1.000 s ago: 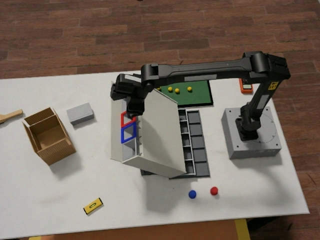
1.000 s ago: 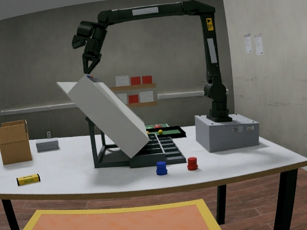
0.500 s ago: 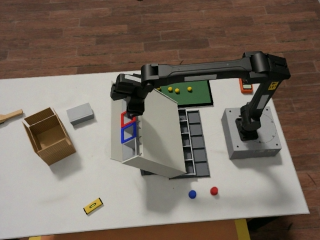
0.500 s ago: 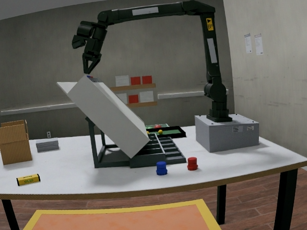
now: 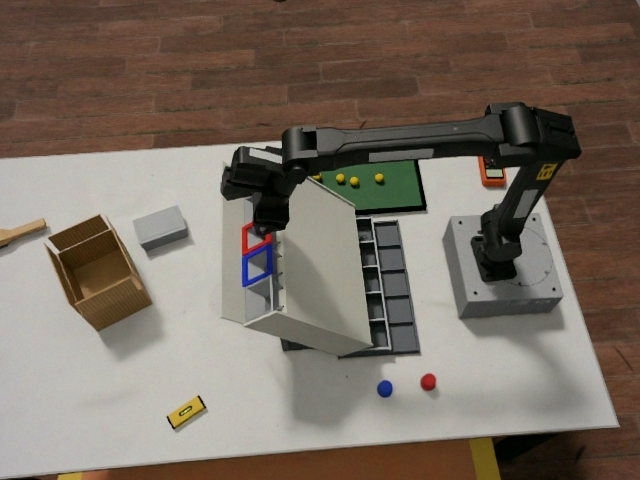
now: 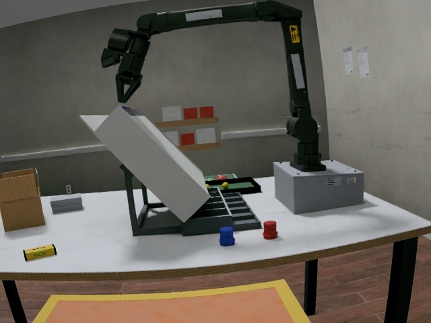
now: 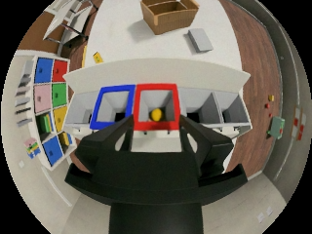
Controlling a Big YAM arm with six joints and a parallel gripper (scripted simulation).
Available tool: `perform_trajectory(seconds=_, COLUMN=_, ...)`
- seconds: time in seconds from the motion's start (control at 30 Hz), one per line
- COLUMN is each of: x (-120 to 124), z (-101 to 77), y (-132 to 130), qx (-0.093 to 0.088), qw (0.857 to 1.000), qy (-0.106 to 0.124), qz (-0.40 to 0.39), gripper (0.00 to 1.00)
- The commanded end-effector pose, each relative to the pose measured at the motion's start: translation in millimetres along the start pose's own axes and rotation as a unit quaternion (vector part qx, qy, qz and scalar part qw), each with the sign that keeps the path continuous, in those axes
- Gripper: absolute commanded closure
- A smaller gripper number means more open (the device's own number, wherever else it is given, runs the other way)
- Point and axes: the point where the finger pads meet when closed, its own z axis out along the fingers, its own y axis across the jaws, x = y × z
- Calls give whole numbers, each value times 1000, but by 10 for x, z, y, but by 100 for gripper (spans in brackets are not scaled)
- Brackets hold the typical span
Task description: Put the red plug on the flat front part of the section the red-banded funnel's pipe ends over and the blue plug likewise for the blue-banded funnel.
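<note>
My gripper (image 5: 262, 228) (image 6: 126, 99) (image 7: 156, 118) is open and hangs just above the red-banded funnel (image 5: 243, 240) (image 7: 156, 88) at the top of the slanted white cover (image 5: 320, 268) (image 6: 153, 163). In the wrist view a yellow marble (image 7: 156, 115) sits inside that funnel, clear of both fingers. The blue-banded funnel (image 5: 244, 271) (image 7: 99, 109) is next to it. The red plug (image 5: 428, 381) (image 6: 270, 229) and the blue plug (image 5: 384, 388) (image 6: 226, 236) stand on the table in front of the grey sectioned tray (image 5: 392, 284) (image 6: 243, 217). At least four yellow marbles (image 5: 354, 181) lie on the green tray (image 5: 400, 193) (image 6: 243, 185).
A cardboard box (image 5: 98, 271) (image 6: 19, 200), a grey block (image 5: 160, 227) (image 6: 66, 203) and a yellow level (image 5: 186, 411) (image 6: 39, 252) lie left of the cover. An orange device (image 5: 493, 176) lies behind the arm's grey base (image 5: 504, 289) (image 6: 318, 189).
</note>
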Motion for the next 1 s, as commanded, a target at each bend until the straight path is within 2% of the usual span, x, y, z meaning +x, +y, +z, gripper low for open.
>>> perform_trajectory(seconds=0.0, x=-329, z=-349, y=1, qx=-1, qw=999, qy=-39, qz=-5, gripper=41)
perform_trajectory(seconds=0.37, x=-414, z=-444, y=2, qx=-1, qw=999, qy=-39, qz=-5, gripper=41)
perform_trajectory(seconds=0.87, x=1201, z=-835, y=-12, qx=0, qw=999, qy=-38, qz=-4, gripper=41)
perform_trajectory(seconds=0.97, x=1208, z=-838, y=-12, qx=0, qw=999, qy=-38, qz=-4, gripper=41)
